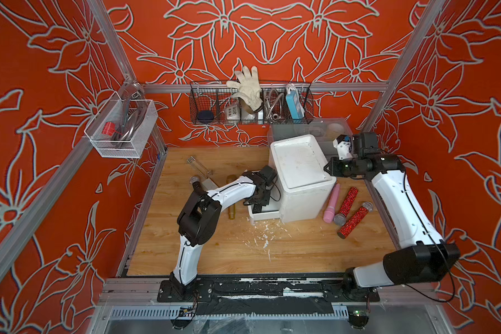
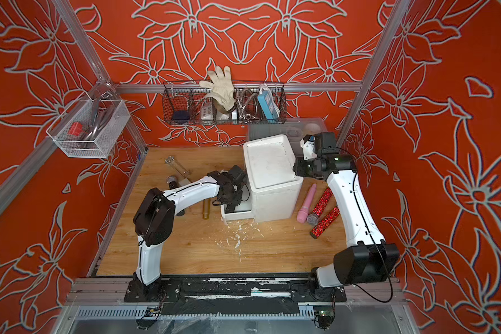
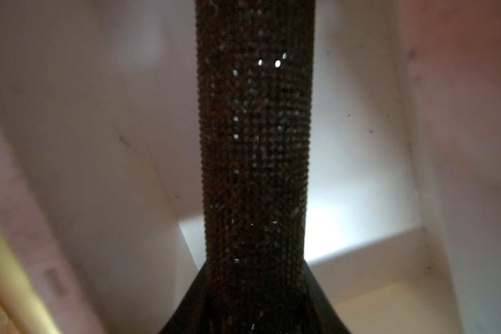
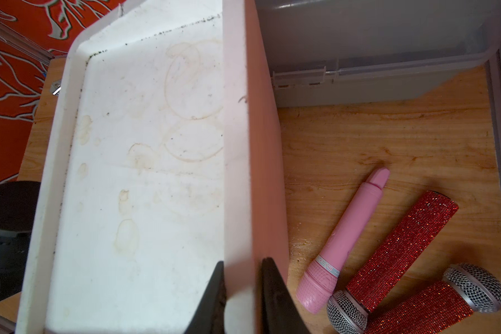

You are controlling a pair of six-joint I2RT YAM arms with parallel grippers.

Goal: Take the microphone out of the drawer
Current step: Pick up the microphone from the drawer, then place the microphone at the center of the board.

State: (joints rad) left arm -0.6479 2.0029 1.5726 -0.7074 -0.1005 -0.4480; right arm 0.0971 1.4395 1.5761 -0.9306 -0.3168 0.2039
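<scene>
A white drawer cabinet (image 1: 301,173) (image 2: 272,173) stands on the wooden table, its bottom drawer (image 1: 265,217) (image 2: 239,215) pulled out toward the left. My left gripper (image 1: 258,206) (image 2: 231,206) reaches down into that drawer. In the left wrist view it (image 3: 255,269) is shut on the dark, studded handle of the microphone (image 3: 255,138), with white drawer walls (image 3: 373,173) around it. Both top views hide this microphone under the gripper. My right gripper (image 1: 327,169) (image 2: 295,170) (image 4: 240,266) is shut on the raised rim (image 4: 237,144) of the cabinet's top.
Right of the cabinet lie a pink microphone (image 1: 331,202) (image 4: 344,245) and two red glitter microphones (image 1: 348,201) (image 1: 355,219). A gold microphone (image 1: 232,212), a grey-headed one (image 1: 195,180) and a clear tube (image 1: 198,166) lie left. White crumbs (image 1: 263,234) litter the front; a grey box (image 1: 315,127) sits behind.
</scene>
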